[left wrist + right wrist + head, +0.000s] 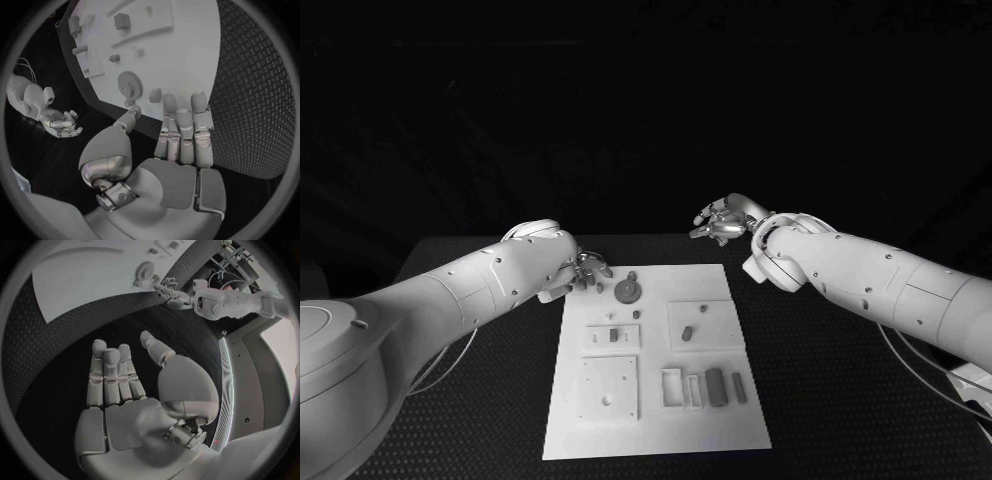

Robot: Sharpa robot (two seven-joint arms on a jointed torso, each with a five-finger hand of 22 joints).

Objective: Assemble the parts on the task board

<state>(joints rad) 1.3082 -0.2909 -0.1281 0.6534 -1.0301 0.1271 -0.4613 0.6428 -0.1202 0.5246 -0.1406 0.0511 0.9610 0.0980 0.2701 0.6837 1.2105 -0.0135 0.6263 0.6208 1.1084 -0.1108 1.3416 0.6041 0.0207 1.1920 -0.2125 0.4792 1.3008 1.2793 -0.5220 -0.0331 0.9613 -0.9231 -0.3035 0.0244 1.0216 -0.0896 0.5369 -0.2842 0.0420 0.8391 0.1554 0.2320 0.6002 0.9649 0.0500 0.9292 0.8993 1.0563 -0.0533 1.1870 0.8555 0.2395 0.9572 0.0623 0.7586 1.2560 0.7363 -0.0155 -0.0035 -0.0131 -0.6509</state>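
Both robot hands are empty-fingered, the left resting at the board's edge, the right hovering beyond the board (653, 420); gear (630, 291) and parts lie unassembled.

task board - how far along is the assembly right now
Early, by the look of it. On the task board a gear and small parts lie loose. Nothing is in hand: the left hand rests open by the board's far corner near the gear, and the right hand is open beyond the board. Most seating seems left.
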